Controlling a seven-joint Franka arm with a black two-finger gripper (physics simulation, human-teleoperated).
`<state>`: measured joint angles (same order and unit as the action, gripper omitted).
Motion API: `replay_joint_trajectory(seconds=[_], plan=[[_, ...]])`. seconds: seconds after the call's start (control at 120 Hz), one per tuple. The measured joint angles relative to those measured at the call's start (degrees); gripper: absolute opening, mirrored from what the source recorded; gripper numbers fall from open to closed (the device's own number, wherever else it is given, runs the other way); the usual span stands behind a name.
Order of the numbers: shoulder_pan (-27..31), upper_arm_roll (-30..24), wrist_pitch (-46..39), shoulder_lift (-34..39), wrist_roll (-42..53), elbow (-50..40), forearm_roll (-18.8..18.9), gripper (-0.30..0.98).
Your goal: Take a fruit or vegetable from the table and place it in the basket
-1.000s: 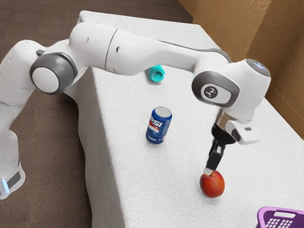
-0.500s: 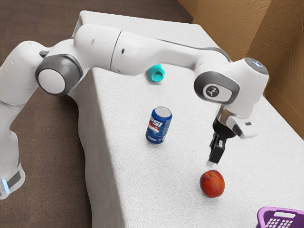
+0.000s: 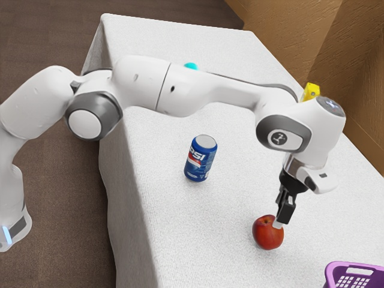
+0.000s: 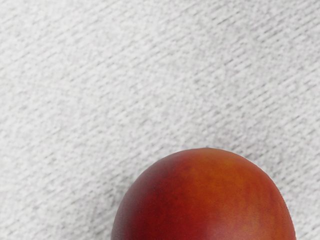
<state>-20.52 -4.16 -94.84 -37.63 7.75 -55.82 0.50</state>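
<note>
Fruit (image 3: 267,234), red and orange, is lying on the white surface (image 3: 156,198) in the lower right of the exterior view. We are holding our hand (image 3: 278,225) low at its upper right edge, the tip overlapping it in that view, and we are not able to tell whether the hand is open or closed. A blue can (image 3: 200,159) is standing near the middle of the frame. The purple basket (image 3: 331,275) is sitting in the lower right corner, apart from the fruit. Beyond our arm, a teal thing (image 3: 191,66) and a yellow thing (image 3: 311,92) are peeking out.
</note>
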Motion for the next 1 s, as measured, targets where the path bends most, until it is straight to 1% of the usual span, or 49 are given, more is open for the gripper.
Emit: replay_joint_trajectory(seconds=[0.517, 1.0], plan=[[-0.04, -0.85, -0.51, -1.52, -0.01, -0.02, -0.19, 0.69], [-0.16, -0.78, -0.78, -2.84, -0.01, -0.39, -1.35, 0.69]])
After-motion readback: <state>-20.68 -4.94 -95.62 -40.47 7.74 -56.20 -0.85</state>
